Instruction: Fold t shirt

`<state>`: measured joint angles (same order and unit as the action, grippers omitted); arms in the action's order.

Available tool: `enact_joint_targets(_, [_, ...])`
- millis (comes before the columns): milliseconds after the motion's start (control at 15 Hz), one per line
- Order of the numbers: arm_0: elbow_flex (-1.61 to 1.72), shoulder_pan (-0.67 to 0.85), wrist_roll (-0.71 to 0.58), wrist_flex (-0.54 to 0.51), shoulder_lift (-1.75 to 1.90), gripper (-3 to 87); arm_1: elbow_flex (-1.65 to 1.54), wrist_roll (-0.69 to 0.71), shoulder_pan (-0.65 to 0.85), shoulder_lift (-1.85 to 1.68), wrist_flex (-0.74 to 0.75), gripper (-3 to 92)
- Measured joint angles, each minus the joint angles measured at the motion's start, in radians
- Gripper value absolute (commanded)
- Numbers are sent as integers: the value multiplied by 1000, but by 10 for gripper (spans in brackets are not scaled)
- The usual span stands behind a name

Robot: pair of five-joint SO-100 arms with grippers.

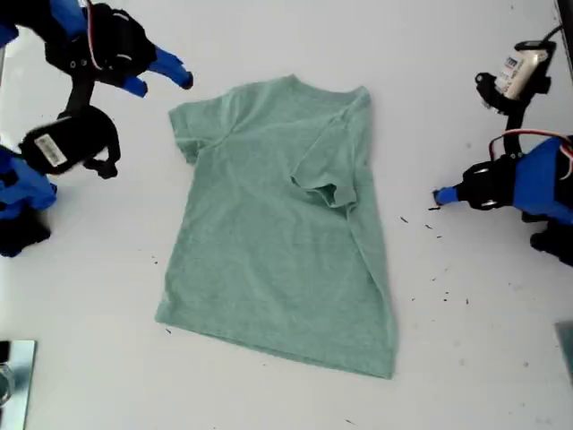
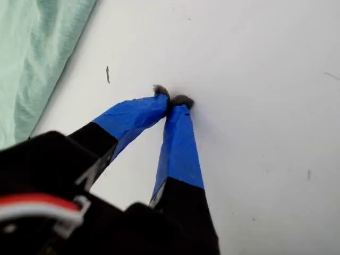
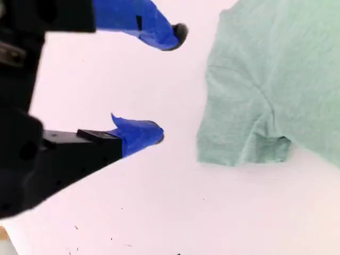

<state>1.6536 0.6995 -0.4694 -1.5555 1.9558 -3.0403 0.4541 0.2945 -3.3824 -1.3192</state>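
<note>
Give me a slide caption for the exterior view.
Green t shirt, one side folded in, lies between my shut first gripper and open second gripper.

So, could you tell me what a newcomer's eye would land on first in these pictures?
The sage-green t shirt lies mid-table, one sleeve already folded over its chest. My second gripper, open, hovers by the shirt's shoulder at the exterior view's upper left; my first gripper, shut, rests on the bare white table at that view's right.

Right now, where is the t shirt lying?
The t shirt lies flat on the white table in the middle of the exterior view, between my second gripper and my first gripper, touching neither.
</note>
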Motion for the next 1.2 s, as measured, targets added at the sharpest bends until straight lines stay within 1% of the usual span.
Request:
enact_joint_targets(67, [12, 28, -20, 17, -40, 242, 0, 0, 0, -6, -2, 24])
enact_joint_targets(200, [61, 61, -48, 87, -121, 240, 0, 0, 0, -26, -17, 24])
enact_joint_targets(467, [311, 114, -92, 391, -253, 238, -5, 0, -8, -54, -37, 24])
enact_joint_targets(600, [334, 110, -92, 476, -353, 222, -5, 0, -8, -54, -37, 24])
enact_joint_targets(667, [334, 106, -92, 502, -397, 165, -5, 0, -11, -60, -37, 24])
enact_joint_targets(733, [334, 106, -87, 528, -428, 40, -5, 0, -12, -66, -38, 24])
enact_joint_targets(800, [333, 94, -97, 546, -442, -2, -5, 0, -12, -71, -44, 24])
enact_joint_targets(867, [330, 77, -97, 566, -445, -2, -5, 0, -12, -74, -49, 24])
enact_joint_targets(933, [324, 67, -97, 565, -373, -2, -5, 0, -12, -74, -49, 24])
enact_joint_targets(1000, [339, 66, -98, 535, -293, -2, -5, 0, -12, -74, -49, 24])
enact_joint_targets(1067, [337, 63, -98, 528, -163, -2, -5, 0, -12, -74, -49, 24])
enact_joint_targets(1200, [333, 135, -150, 474, 63, -2, -5, 0, -12, -74, -49, 24])
